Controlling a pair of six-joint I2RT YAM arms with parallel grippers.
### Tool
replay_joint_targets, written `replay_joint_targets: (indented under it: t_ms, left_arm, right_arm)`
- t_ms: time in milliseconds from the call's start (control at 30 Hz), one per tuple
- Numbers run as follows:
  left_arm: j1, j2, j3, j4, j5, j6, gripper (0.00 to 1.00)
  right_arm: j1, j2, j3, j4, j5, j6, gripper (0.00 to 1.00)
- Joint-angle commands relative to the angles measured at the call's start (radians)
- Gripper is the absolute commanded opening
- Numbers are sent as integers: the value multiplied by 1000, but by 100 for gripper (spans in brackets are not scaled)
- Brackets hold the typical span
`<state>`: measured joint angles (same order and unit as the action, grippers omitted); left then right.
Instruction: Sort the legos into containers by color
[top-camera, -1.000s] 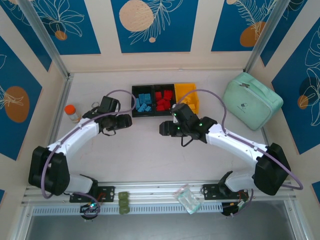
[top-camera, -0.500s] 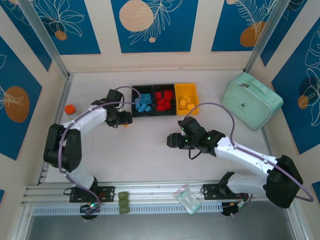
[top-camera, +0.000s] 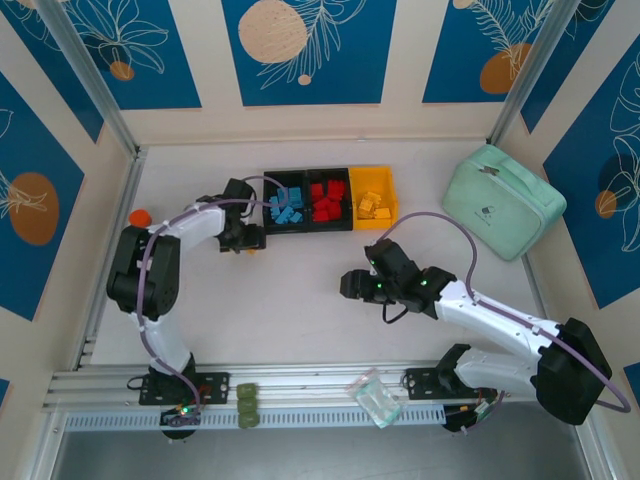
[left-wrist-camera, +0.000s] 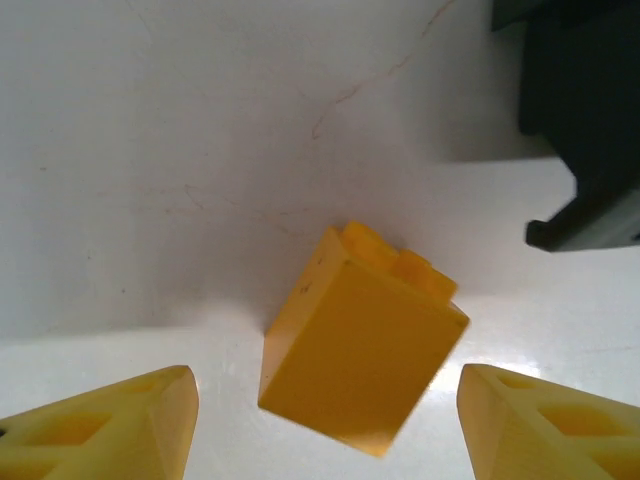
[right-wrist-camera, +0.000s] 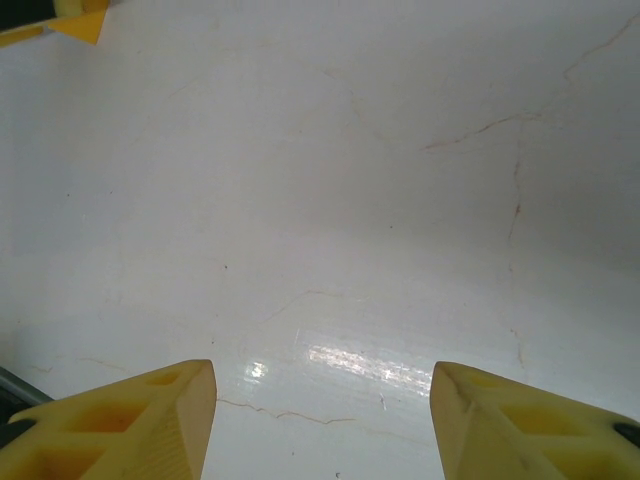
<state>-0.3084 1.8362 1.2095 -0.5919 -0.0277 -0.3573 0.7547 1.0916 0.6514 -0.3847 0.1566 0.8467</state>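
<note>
A yellow lego (left-wrist-camera: 360, 345) lies tilted on the white table, studs pointing away, between the fingers of my left gripper (left-wrist-camera: 325, 380). That gripper is open and its fingers are apart from the brick. In the top view the left gripper (top-camera: 244, 239) sits just left of the containers (top-camera: 305, 229). These are a black bin with blue legos (top-camera: 286, 207), a black bin with red legos (top-camera: 326, 200) and a yellow bin (top-camera: 392, 197) with yellow legos (top-camera: 371, 205). My right gripper (top-camera: 349, 285) stands open over bare table, nothing between its fingers (right-wrist-camera: 160, 410).
A mint green pouch (top-camera: 505, 200) lies at the right. An orange-capped bottle (top-camera: 139, 217) stands behind the left arm's elbow. An olive green block (top-camera: 246, 407) and a clear plastic bag (top-camera: 375, 398) rest on the front rail. A black bin corner (left-wrist-camera: 580, 120) is close to the left gripper.
The left arm has folded up, lowering its gripper toward the table by the blue bin's left side. The right gripper has drawn back from the bins toward the near side.
</note>
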Motion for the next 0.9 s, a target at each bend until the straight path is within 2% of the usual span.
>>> replay_joint_targets:
  t_ms: [0, 300, 367, 600, 867]
  left_arm:
    - [11, 27, 32, -14, -22, 21, 66]
    - [9, 28, 21, -15, -37, 32, 53]
    - [9, 28, 18, -12, -31, 34, 44]
    - [7, 11, 3, -27, -21, 26, 31]
    - [-7, -87, -49, -41, 11, 10, 27]
  right_arm:
    - [-7, -21, -19, 4, -4, 19, 59]
    - [-13, -6, -30, 24, -17, 30, 58]
    - [-13, 1, -30, 28, -18, 32, 58]
    - [-13, 2, -30, 27, -15, 39, 58]
    - [-17, -25, -21, 4, -5, 31, 58]
